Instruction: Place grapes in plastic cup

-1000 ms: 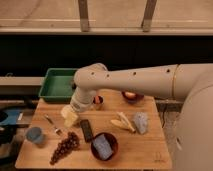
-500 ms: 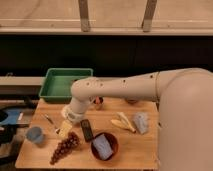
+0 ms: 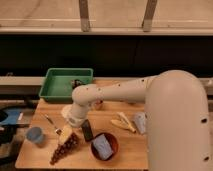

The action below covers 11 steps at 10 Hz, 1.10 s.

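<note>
The grapes, a long bunch of dark purple-red berries, lie on the wooden table near its front left. My gripper hangs at the end of the cream arm, right over the bunch's upper end, open and pointing down. Nothing is lifted. The upper grapes are partly covered by the gripper. The plastic cup, small and light blue-grey, stands upright near the table's left edge, a short way left of the gripper.
A green tray sits at the back left. A black slab lies just right of the gripper, and a red bowl holds a blue item. A banana, a blue-grey object and a utensil also lie on the table.
My arm has moved mostly down, bringing the gripper closer to the upper end of the grapes. The grapes and cup have stayed put.
</note>
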Each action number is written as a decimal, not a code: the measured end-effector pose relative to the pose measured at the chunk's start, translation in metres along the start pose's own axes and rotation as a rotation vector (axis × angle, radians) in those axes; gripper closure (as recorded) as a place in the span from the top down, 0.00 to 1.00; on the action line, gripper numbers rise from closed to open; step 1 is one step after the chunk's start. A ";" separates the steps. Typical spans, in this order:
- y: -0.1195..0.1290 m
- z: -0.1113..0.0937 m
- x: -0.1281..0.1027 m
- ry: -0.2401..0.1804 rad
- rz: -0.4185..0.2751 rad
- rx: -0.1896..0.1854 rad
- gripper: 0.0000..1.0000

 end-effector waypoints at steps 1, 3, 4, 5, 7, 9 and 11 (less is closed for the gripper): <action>0.001 0.007 0.003 0.013 0.010 -0.016 0.77; 0.004 0.013 0.005 0.037 0.014 -0.036 0.77; 0.004 0.014 0.006 0.039 0.015 -0.036 0.77; 0.003 0.013 0.007 0.037 0.017 -0.035 0.77; 0.004 0.013 0.005 0.040 0.013 -0.032 0.77; 0.006 0.021 -0.004 0.060 0.019 -0.028 0.77; 0.005 0.037 -0.007 0.082 0.032 -0.039 0.77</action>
